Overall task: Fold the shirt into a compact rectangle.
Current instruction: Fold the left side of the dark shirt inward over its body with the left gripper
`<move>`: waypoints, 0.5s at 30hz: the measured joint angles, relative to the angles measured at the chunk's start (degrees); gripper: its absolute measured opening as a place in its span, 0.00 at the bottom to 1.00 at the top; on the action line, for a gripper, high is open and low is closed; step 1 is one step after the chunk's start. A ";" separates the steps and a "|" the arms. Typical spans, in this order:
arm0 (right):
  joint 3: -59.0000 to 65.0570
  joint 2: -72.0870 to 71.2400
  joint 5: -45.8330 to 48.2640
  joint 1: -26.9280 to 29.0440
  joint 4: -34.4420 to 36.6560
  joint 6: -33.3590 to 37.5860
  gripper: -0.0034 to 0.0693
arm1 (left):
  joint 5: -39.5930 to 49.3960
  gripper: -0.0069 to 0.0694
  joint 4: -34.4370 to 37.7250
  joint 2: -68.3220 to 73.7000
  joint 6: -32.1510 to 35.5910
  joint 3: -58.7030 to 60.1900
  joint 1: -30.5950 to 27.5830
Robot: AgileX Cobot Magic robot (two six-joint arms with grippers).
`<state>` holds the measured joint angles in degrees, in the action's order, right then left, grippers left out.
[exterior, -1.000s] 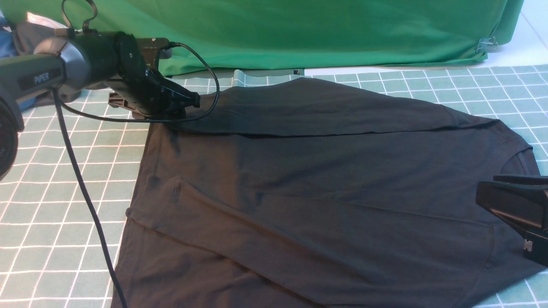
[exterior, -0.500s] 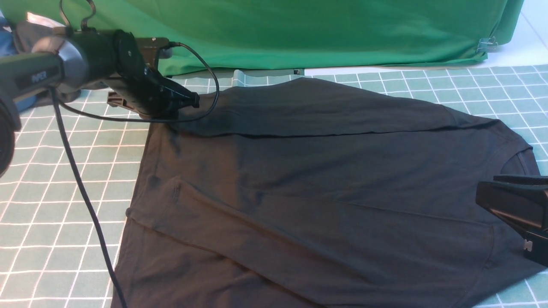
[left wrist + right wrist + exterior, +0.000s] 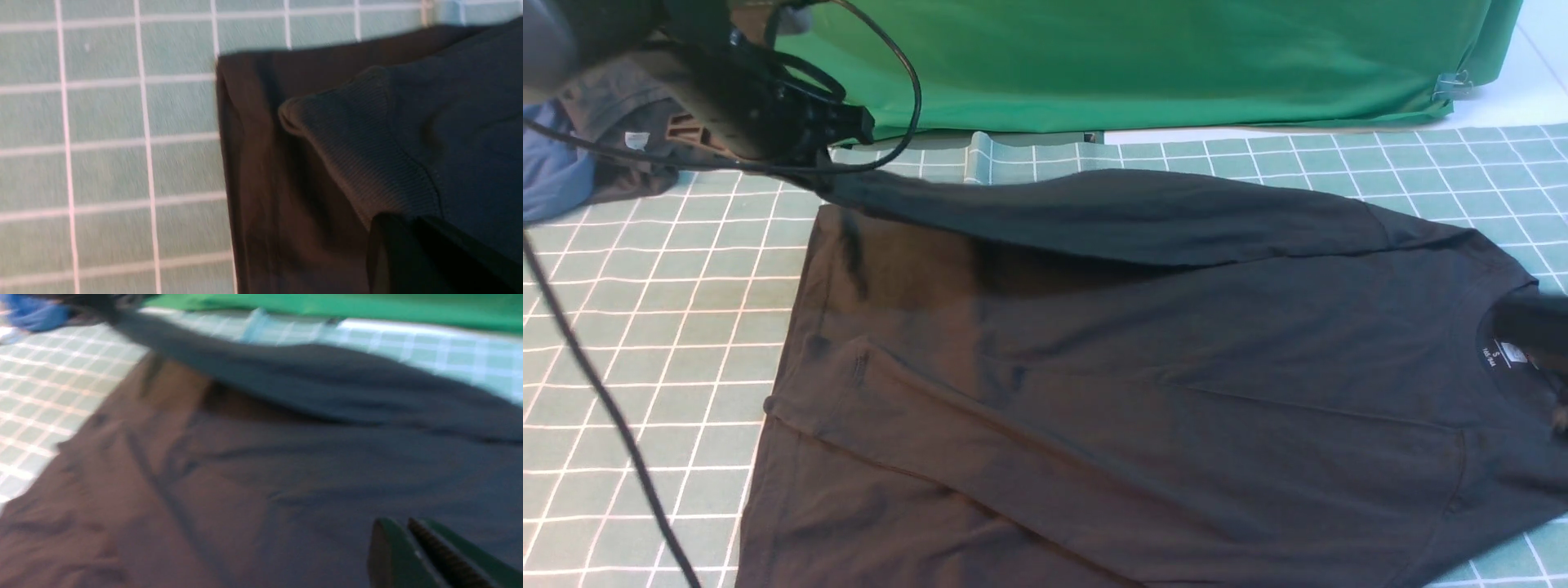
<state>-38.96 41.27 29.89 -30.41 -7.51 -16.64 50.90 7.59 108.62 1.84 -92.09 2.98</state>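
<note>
1. Gripping the ribbed cuff [image 3: 359, 155] of the far sleeve [image 3: 1111, 216], the left gripper [image 3: 837, 135] has its jaws clamped on the cloth. The cuff projects just past the dark finger [image 3: 408, 253].
2. The step in hand is judged to be folding this sleeve onto the body. The cuff should travel low and toward the robot, so that the sleeve lands inside the body outline and parallel to the far edge. Tension should be eased during the carry so the far shoulder [image 3: 1413, 233] is not dragged. Release is advisable only once the cuff rests on the body.
3. The right gripper [image 3: 408, 555] shows its fingers drawn together, with no cloth seen between them. It hovers over the body panel; the front view shows only a dark blur at the right edge.
4. The shirt [image 3: 1094, 392] lies spread on the checked mat [image 3: 645, 327], hem toward the robot's left, collar [image 3: 1499, 314] and neck label [image 3: 1507, 353] toward its right. The held sleeve spans raised and fairly taut from the left jaws to the far shoulder.
5. A grey garment [image 3: 629, 122] and a blue garment [image 3: 556, 171] lie just beside the left gripper, and its cable [image 3: 596, 392] trails across the mat. The sweep should stay apart from them.
</note>
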 joint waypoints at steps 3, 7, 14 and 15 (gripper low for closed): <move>-3.84 2.21 7.11 0.00 -9.30 -5.32 0.08 | 0.15 0.11 -0.06 -4.24 0.00 4.65 1.61; -6.99 4.74 12.42 0.00 -14.44 -7.14 0.08 | -1.50 0.11 -0.06 -9.70 -1.00 11.61 3.89; -7.74 5.51 12.62 0.00 -15.07 -7.32 0.08 | -3.06 0.11 -0.08 -19.47 -5.98 26.48 6.04; -7.74 5.51 12.62 0.00 -15.00 -7.32 0.08 | -3.18 0.11 -0.08 -20.53 -6.42 27.82 6.13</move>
<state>-46.70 46.78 42.51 -30.41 -22.51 -23.96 47.72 7.51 88.10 -4.57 -64.27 9.11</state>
